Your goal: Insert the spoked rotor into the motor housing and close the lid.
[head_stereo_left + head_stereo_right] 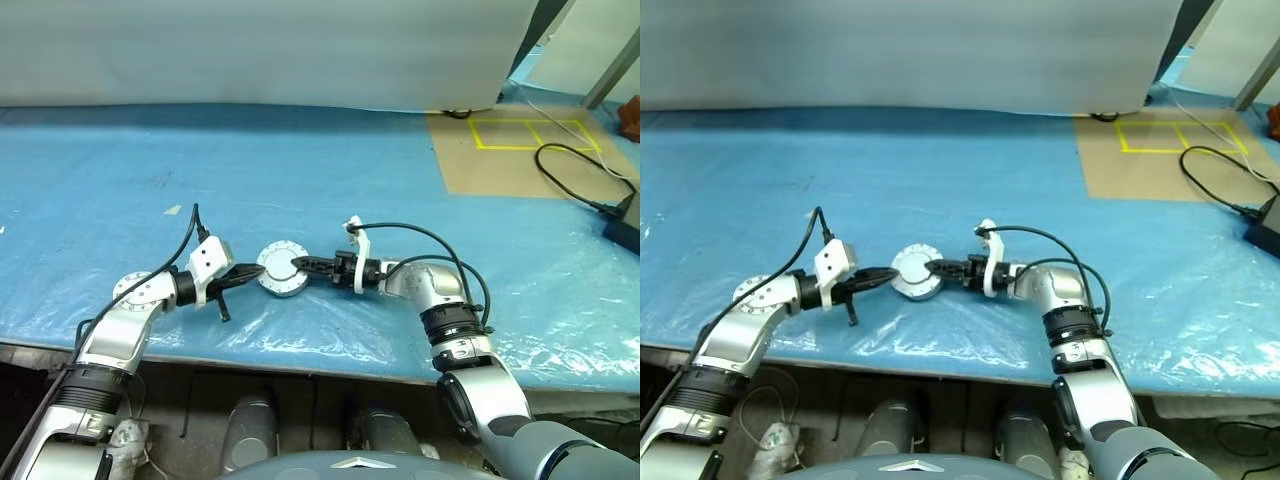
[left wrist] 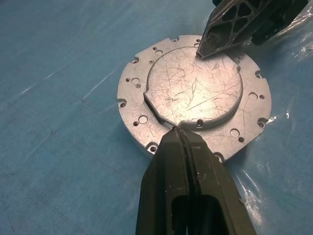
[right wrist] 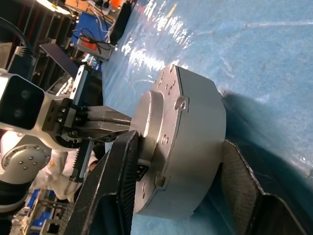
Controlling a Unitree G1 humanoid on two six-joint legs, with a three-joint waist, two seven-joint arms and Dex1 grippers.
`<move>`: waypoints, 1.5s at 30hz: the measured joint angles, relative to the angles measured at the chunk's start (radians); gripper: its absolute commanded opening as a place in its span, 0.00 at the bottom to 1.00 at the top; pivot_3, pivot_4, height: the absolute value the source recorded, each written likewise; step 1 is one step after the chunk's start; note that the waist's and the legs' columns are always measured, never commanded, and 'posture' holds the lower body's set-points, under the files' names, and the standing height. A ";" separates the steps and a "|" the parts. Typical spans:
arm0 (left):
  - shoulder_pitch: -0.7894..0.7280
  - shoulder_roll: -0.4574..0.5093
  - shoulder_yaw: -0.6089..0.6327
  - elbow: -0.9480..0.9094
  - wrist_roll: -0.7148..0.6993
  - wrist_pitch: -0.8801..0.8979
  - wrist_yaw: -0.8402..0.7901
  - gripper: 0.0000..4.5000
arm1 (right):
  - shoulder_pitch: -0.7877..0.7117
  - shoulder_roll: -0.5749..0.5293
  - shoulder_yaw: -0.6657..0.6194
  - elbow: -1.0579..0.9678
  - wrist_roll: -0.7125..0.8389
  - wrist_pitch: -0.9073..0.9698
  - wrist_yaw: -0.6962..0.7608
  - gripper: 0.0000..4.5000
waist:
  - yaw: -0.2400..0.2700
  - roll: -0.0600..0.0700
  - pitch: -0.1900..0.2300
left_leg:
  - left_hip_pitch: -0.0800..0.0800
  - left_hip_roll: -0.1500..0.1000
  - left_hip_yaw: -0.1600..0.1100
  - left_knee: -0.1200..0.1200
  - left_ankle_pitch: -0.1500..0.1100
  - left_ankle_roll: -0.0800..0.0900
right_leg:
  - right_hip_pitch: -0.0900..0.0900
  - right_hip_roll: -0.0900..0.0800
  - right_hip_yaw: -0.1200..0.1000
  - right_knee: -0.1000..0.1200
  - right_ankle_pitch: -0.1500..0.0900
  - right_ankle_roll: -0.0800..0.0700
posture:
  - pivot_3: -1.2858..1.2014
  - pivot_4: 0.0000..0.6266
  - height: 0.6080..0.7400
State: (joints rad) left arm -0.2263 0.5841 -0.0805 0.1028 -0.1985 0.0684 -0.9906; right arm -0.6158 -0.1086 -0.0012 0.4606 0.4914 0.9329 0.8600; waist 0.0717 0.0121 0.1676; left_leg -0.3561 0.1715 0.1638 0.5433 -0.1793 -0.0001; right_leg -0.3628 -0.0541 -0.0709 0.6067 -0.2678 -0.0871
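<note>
The lidded motor housing [image 1: 283,268] hides its windings. The left hand [image 1: 252,272] is pinched closed at its rim. The right hand [image 3: 171,196] straddles it, grip unclear

I see a counter [image 1: 300,180] covered with a wrinkled blue plastic sheet [image 1: 120,200]; at its far right lies brown cardboard [image 1: 500,165] marked with yellow tape squares [image 1: 530,133], and a black cable [image 1: 570,175] runs to a black box [image 1: 625,225]
</note>
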 measured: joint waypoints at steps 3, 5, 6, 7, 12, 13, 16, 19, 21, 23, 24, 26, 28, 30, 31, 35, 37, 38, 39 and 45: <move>0.001 0.000 0.003 0.005 0.002 0.004 0.000 0.00 | -0.003 -0.001 -0.007 -0.001 0.017 0.004 0.009 0.40 | 0.003 0.000 0.000 | 0.000 0.000 0.000 0.000 0.000 0.001 | 0.000 0.000 0.000 0.000 0.000 0.001 | 0.52 0.24 1.00; 0.002 -0.001 0.004 0.002 -0.001 0.008 -0.002 0.00 | -0.003 -0.006 -0.007 -0.004 0.019 0.010 0.015 0.39 | 0.006 0.000 0.000 | 0.000 0.000 0.001 0.000 0.000 0.000 | -0.001 0.000 0.000 -0.001 -0.001 0.001 | 0.52 0.24 1.00; 0.002 -0.001 0.005 0.000 -0.002 0.010 -0.003 0.00 | -0.003 -0.008 -0.007 -0.005 0.019 0.012 0.018 0.39 | 0.007 0.000 0.000 | -0.001 0.000 0.001 -0.001 0.000 0.000 | -0.001 0.000 0.001 -0.001 0.000 0.001 | 0.52 0.24 1.00; 0.002 -0.001 0.009 -0.002 -0.003 0.012 -0.005 0.00 | -0.003 -0.008 -0.007 -0.005 0.019 0.013 0.019 0.39 | 0.007 0.000 0.000 | -0.001 0.000 0.001 -0.001 0.000 0.000 | -0.002 0.000 0.001 -0.001 0.000 0.001 | 0.52 0.24 1.00; 0.007 -0.001 0.019 -0.007 -0.019 0.028 -0.006 0.00 | -0.003 -0.008 -0.006 -0.008 0.019 0.013 0.021 0.39 | 0.007 0.000 0.000 | -0.004 0.000 0.001 -0.001 0.000 0.000 | -0.004 0.000 0.001 -0.001 0.000 0.000 | 0.52 0.24 1.00; 0.007 -0.001 0.019 -0.007 -0.019 0.029 -0.006 0.00 | -0.003 -0.008 -0.006 -0.008 0.019 0.013 0.021 0.39 | 0.006 0.000 0.000 | -0.004 0.000 0.001 -0.001 0.000 0.000 | -0.004 0.000 0.001 -0.001 0.000 0.000 | 0.52 0.24 1.00; 0.010 0.000 0.021 -0.008 -0.020 0.029 -0.006 0.00 | -0.003 -0.006 -0.006 -0.007 0.020 0.013 0.020 0.39 | 0.006 0.000 0.000 | -0.004 0.000 0.001 -0.001 0.000 0.000 | -0.005 0.000 0.001 -0.001 0.000 0.000 | 0.52 0.24 1.00; 0.012 0.000 0.024 -0.009 -0.020 0.029 -0.007 0.00 | -0.004 -0.003 -0.007 -0.005 0.022 0.014 0.018 0.39 | 0.005 0.000 0.000 | -0.004 0.000 0.002 -0.001 0.000 0.000 | -0.005 0.000 0.001 -0.001 0.000 0.000 | 0.52 0.24 1.00; 0.012 0.000 0.024 -0.010 -0.020 0.029 -0.007 0.00 | -0.004 -0.003 -0.007 -0.005 0.025 0.015 0.017 0.39 | 0.004 0.000 0.000 | -0.004 0.000 0.002 -0.001 0.000 0.000 | -0.005 0.000 0.001 -0.001 0.000 0.000 | 0.52 0.24 1.00; 0.012 -0.001 0.024 -0.011 -0.020 0.029 -0.006 0.00 | -0.004 -0.003 -0.010 -0.005 0.032 0.021 0.015 0.39 | 0.004 0.000 0.000 | -0.004 0.000 0.002 -0.001 0.000 0.000 | -0.005 0.000 0.001 -0.001 0.000 0.000 | 0.52 0.24 1.00; 0.012 -0.001 0.024 -0.012 -0.019 0.029 -0.006 0.00 | -0.004 -0.002 -0.015 -0.005 0.038 0.030 0.014 0.39 | 0.004 0.000 0.000 | -0.005 0.000 0.002 -0.001 0.000 0.000 | -0.005 0.000 0.001 -0.001 0.000 0.000 | 0.52 0.24 1.00; 0.012 -0.002 0.024 -0.013 -0.019 0.028 -0.006 0.00 | -0.004 -0.002 -0.025 -0.005 0.046 0.046 0.010 0.39 | 0.005 0.000 0.000 | -0.006 0.000 0.002 -0.001 0.000 0.000 | -0.006 0.000 0.001 -0.001 0.000 0.000 | 0.52 0.24 1.00; 0.012 -0.002 0.025 -0.014 -0.018 0.028 -0.005 0.00 | -0.004 0.000 -0.042 -0.005 0.060 0.069 0.005 0.39 | 0.005 0.000 0.000 | -0.007 0.000 0.002 -0.001 0.000 0.000 | -0.008 0.000 0.001 -0.001 0.000 0.000 | 0.52 0.24 1.00; 0.010 -0.005 0.033 -0.009 -0.017 0.033 0.004 0.00 | -0.009 0.006 -0.057 0.000 0.064 0.088 -0.006 0.32 | 0.004 0.000 0.000 | -0.009 0.000 0.002 -0.001 0.000 0.000 | -0.009 0.000 0.001 -0.001 0.000 0.000 | 0.52 0.24 1.00; 0.006 -0.010 0.038 -0.010 -0.022 0.037 0.007 0.00 | -0.010 0.007 -0.066 0.001 0.068 0.097 -0.009 0.28 | 0.003 0.000 0.000 | -0.010 0.000 0.002 -0.001 0.000 0.000 | -0.010 0.000 0.001 -0.001 0.000 0.000 | 0.52 0.24 1.00; -0.001 -0.030 0.075 -0.034 -0.083 0.135 0.026 0.00 | -0.020 0.021 -0.093 0.002 0.076 0.118 -0.033 0.27 | 0.000 -0.001 0.001 | -0.015 0.000 0.002 -0.001 0.001 -0.001 | -0.014 0.000 0.000 0.000 0.000 0.000 | 0.52 0.24 1.00; -0.001 -0.031 0.100 -0.077 -0.137 0.228 0.044 0.00 | -0.027 0.024 -0.104 0.001 0.085 0.124 -0.039 0.27 | -0.001 -0.002 0.002 | -0.022 0.000 0.002 0.000 0.001 -0.001 | -0.023 0.000 0.000 0.002 0.001 0.000 | 0.52 0.24 1.00; -0.001 -0.031 0.117 -0.099 -0.161 0.266 0.051 0.00 | -0.032 0.025 -0.106 0.000 0.091 0.124 -0.039 0.27 | -0.001 -0.002 0.002 | -0.028 0.000 0.002 0.002 0.002 0.002 | -0.028 0.000 0.000 0.003 0.001 0.000 | 0.52 0.24 1.00; -0.002 -0.031 0.135 -0.127 -0.192 0.297 0.059 0.00 | -0.036 0.027 -0.107 -0.003 0.093 0.123 -0.043 0.27 | -0.002 -0.003 0.002 | -0.033 0.000 0.002 0.003 0.003 0.003 | -0.032 0.000 0.000 0.005 0.003 0.003 | 0.52 0.24 1.00; -0.079 -0.022 0.236 -0.259 -0.342 0.401 0.096 0.00 | -0.041 0.043 -0.102 -0.003 0.094 0.126 -0.059 0.27 | -0.009 -0.004 0.002 | -0.041 0.002 0.000 0.009 0.003 0.003 | -0.041 0.000 -0.003 0.014 0.003 0.003 | 0.52 0.24 1.00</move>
State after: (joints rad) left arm -0.3057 0.5619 0.1558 -0.1564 -0.5404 0.4698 -0.8941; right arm -0.6567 -0.0656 -0.1027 0.4580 0.5855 1.0594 0.8010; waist 0.0632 0.0077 0.1692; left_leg -0.3966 0.1731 0.1641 0.5521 -0.1763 0.0026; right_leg -0.4033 -0.0539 -0.0741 0.6210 -0.2644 -0.0839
